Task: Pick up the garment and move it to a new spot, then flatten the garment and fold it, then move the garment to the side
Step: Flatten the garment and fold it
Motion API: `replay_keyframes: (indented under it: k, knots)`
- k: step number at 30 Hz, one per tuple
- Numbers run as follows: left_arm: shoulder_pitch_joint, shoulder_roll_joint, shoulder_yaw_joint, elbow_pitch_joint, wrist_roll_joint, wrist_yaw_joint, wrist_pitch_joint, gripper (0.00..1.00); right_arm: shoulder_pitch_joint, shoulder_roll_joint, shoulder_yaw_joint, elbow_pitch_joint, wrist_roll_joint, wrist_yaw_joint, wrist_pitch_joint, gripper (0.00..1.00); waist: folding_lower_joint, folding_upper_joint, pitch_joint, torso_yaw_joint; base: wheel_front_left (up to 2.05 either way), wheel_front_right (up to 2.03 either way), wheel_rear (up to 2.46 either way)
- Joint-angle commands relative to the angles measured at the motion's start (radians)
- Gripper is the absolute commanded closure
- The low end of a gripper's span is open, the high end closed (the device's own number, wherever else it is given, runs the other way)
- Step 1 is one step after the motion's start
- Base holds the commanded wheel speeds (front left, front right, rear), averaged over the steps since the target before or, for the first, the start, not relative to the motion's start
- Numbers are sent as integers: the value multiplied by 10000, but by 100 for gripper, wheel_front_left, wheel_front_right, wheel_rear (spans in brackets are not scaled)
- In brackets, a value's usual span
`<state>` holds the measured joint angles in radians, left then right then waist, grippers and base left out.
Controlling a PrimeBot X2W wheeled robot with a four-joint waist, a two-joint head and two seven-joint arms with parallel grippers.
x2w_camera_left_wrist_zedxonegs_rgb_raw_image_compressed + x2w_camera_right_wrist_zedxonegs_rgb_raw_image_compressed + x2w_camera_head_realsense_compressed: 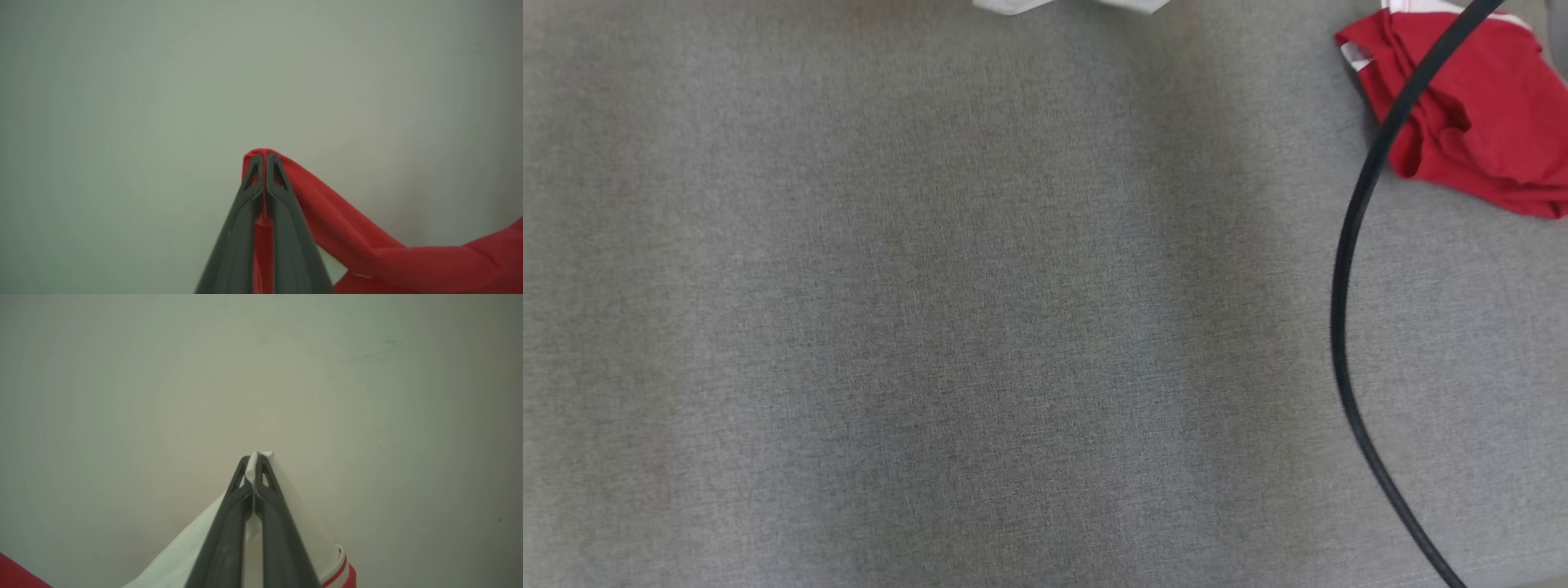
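In the left wrist view my left gripper (264, 157) is shut on a fold of the red garment (347, 232), which droops away to the lower right against a pale wall. My right gripper (254, 457) is shut on a white part of the garment (192, 555), which has a red-striped band at its edge. In the head view a scrap of white cloth (1062, 5) pokes in at the top edge. Whether that scrap belongs to the held garment I cannot tell.
A grey cloth-covered table (931, 327) spreads across the head view. A crumpled red cloth with white trim (1478, 114) lies at its far right corner. A black cable (1347, 269) curves down the right side in front of it.
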<state>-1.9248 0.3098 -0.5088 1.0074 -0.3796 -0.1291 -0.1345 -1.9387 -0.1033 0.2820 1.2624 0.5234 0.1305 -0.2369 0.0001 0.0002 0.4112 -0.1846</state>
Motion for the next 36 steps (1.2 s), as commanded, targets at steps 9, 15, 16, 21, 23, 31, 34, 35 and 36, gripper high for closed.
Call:
replay_keyframes:
  k: [9, 15, 16, 21, 23, 31, 34, 35, 36]
  knots:
    - [1058, 266, -572, -277, -748, 2, -898, 100, 1455, -69, 1399, -1610, 588, 6, -171, 100, -1, -2, 466, 70, 0, 0, 0]
    - [3406, 837, -408, -1360, -1708, 1, -1240, 100, 4220, -566, 2554, -3461, 2134, 6, -33, 100, -1, -2, -362, 14, 0, 0, 0]
    - [3867, 879, -300, -1586, -1857, 1, -1253, 100, 4718, -713, 2712, -3869, 2443, 6, -40, 100, -1, -2, -513, 32, 0, 0, 0]
    - [6828, 1339, 400, -3453, -2478, 605, -1311, 100, 7530, -1347, 3636, -5827, 3587, 6, 197, 100, -1, -2, -1481, -81, 0, 0, 0]
    - [8079, 1521, 479, -4406, -2474, 925, -1316, 100, 8527, -1686, 3893, -6670, 3802, 6, 292, 100, -1, -2, -1727, -116, 0, 0, 0]
    - [12834, 1976, 930, -8053, -3008, 2477, -1291, 100, 12759, -2813, 3421, -9621, 4353, 6, 743, 100, -1, -2, -2534, -95, 0, 0, 0]
    - [14388, 2057, 1116, -9082, -3135, 3107, -1300, 100, 14386, -3029, 2738, -10445, 4414, 6, 1026, 100, -1, -2, -2810, -55, 0, 0, 0]
    - [14884, 2050, 1177, -9382, -3187, 3286, -1302, 100, 14922, -3060, 2524, -10730, 4435, 6, 1185, 100, -1, -2, -2902, -39, 0, 0, 0]
    - [15386, 2051, 1268, -9671, -3232, 3475, -1307, 100, 15472, -3074, 2303, -10987, 4409, 6, 1377, 100, -1, -2, -3007, -37, 0, 0, 0]
